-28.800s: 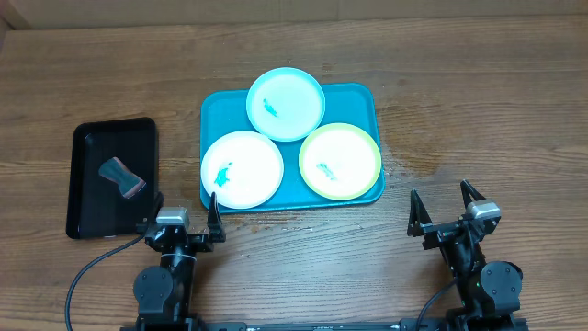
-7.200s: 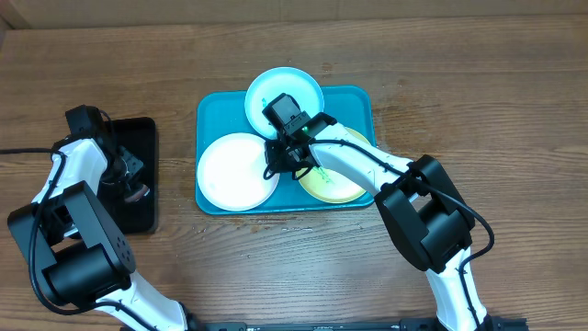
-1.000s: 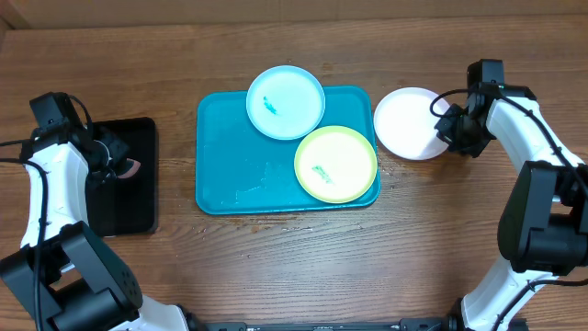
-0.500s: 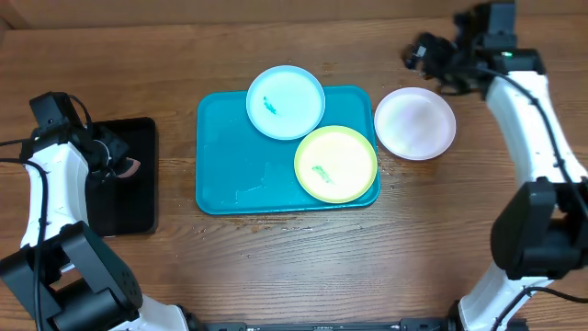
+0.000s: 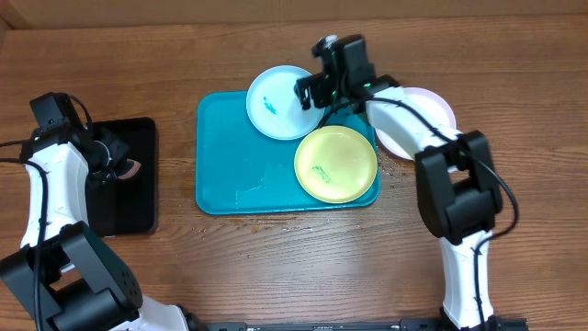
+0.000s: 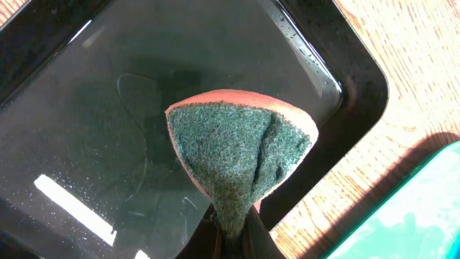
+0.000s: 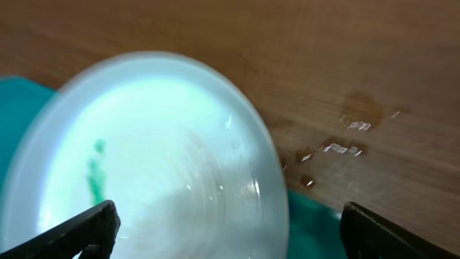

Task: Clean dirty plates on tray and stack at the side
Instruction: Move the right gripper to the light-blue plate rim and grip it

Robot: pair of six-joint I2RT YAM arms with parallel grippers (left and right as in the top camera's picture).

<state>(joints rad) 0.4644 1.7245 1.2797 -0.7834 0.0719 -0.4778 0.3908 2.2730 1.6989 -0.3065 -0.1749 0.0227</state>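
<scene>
"Currently, where do the plates stand?"

"I see the white plate (image 5: 436, 108) on the desk (image 5: 276, 267), just right of the tray (image 5: 230, 138). The pale cyan plate (image 5: 276, 106), marked with a teal smear (image 7: 93, 176), sits at the tray's far edge. The yellow-green plate (image 5: 335, 164), also smeared, lies at the tray's near right corner."

"And the claws?"

"My right claw (image 5: 310, 95) hangs over the pale cyan plate's right side, jaws spread wide, grasping nothing. My left claw (image 6: 231, 237) is clenched on the sponge (image 6: 241, 151), above the black tray (image 5: 129, 198)."
</scene>
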